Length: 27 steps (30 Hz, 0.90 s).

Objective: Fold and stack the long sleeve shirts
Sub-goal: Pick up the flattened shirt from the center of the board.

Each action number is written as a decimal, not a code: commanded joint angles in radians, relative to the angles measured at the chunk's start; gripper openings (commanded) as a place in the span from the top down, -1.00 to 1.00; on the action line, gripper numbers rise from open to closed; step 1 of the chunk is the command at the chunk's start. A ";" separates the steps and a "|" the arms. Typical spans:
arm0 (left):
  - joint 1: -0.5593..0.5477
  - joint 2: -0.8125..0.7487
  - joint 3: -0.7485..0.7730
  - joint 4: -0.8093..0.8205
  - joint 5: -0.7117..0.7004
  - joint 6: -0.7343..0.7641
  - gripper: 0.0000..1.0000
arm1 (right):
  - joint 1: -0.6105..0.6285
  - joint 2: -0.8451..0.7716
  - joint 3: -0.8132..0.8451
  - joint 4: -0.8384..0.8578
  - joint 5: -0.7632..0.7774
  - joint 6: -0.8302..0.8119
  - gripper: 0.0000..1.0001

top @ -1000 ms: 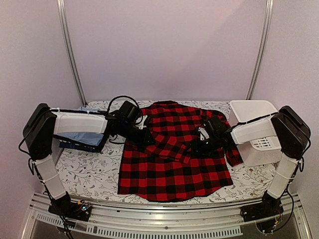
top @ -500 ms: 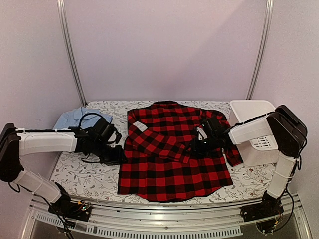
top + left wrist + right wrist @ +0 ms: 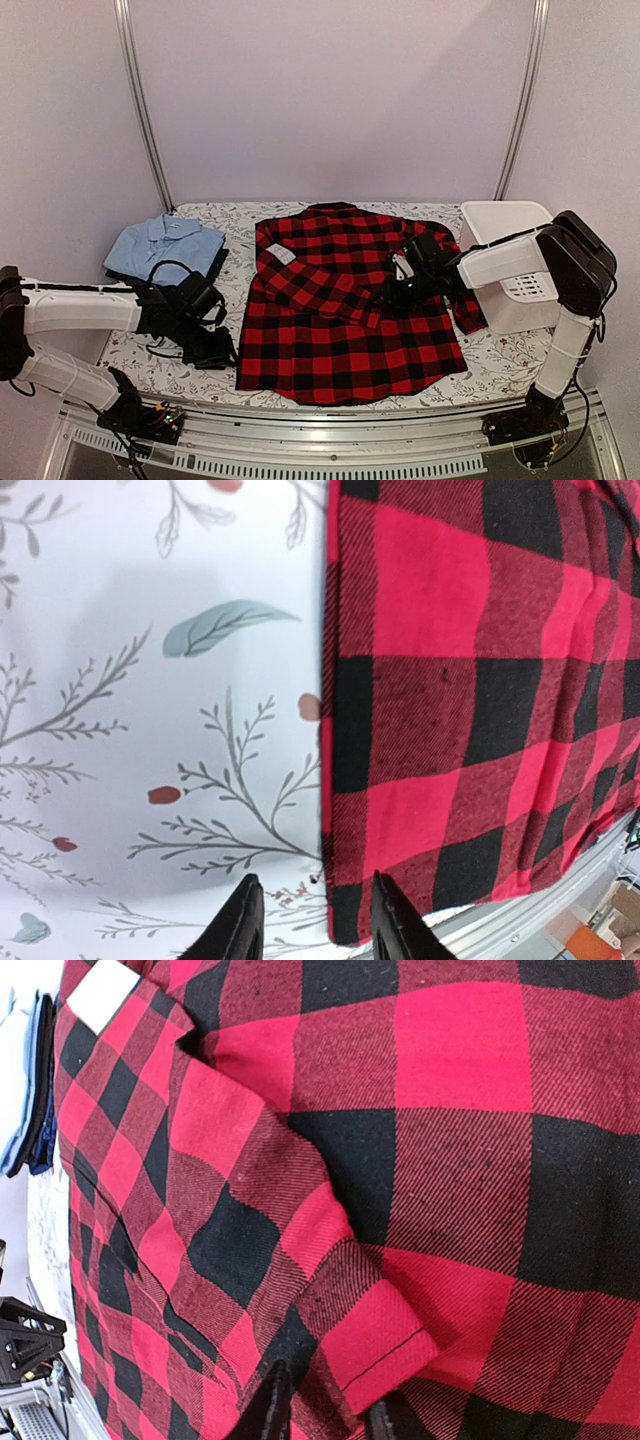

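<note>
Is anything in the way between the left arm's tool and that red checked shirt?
Nothing visible. The left tool hangs open right over the edge of the shirt, with only flowered tablecloth beside it.

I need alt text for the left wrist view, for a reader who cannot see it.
A red-and-black checked flannel shirt fills the right half, its straight edge lying on a white leaf-printed table cover. At the bottom, the left tool is open, one fingertip on each side of that edge.
</note>
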 commanded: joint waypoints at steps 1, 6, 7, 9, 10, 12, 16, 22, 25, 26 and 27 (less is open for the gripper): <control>-0.021 -0.003 -0.023 0.020 0.041 -0.041 0.26 | 0.009 -0.018 0.029 -0.010 0.007 -0.014 0.61; -0.040 0.017 -0.029 0.031 0.060 -0.052 0.24 | 0.010 -0.018 0.034 -0.010 0.014 -0.018 0.82; -0.044 0.020 -0.030 0.031 0.063 -0.054 0.24 | 0.011 -0.018 0.035 -0.011 0.015 -0.020 0.85; -0.052 0.026 -0.033 0.035 0.066 -0.062 0.24 | 0.015 -0.014 0.038 -0.015 0.019 -0.027 0.91; -0.056 0.032 -0.035 0.042 0.071 -0.067 0.24 | 0.018 -0.011 0.041 -0.017 0.021 -0.028 0.93; -0.067 0.048 -0.040 0.058 0.085 -0.075 0.29 | 0.024 -0.003 0.046 -0.023 0.027 -0.037 0.96; -0.097 0.086 -0.038 0.067 0.105 -0.088 0.38 | 0.033 0.003 0.050 -0.029 0.037 -0.042 0.98; -0.109 0.110 -0.043 0.051 0.144 -0.085 0.88 | 0.044 0.007 0.060 -0.027 0.039 -0.058 1.00; -0.103 0.102 -0.022 -0.040 0.102 -0.058 1.00 | 0.049 0.009 0.070 -0.026 0.036 -0.067 1.00; -0.098 0.096 -0.015 -0.068 0.090 -0.050 1.00 | 0.051 0.011 0.075 -0.028 0.034 -0.072 1.00; -0.091 0.089 -0.012 -0.094 0.079 -0.042 1.00 | 0.052 0.013 0.081 -0.029 0.033 -0.077 1.00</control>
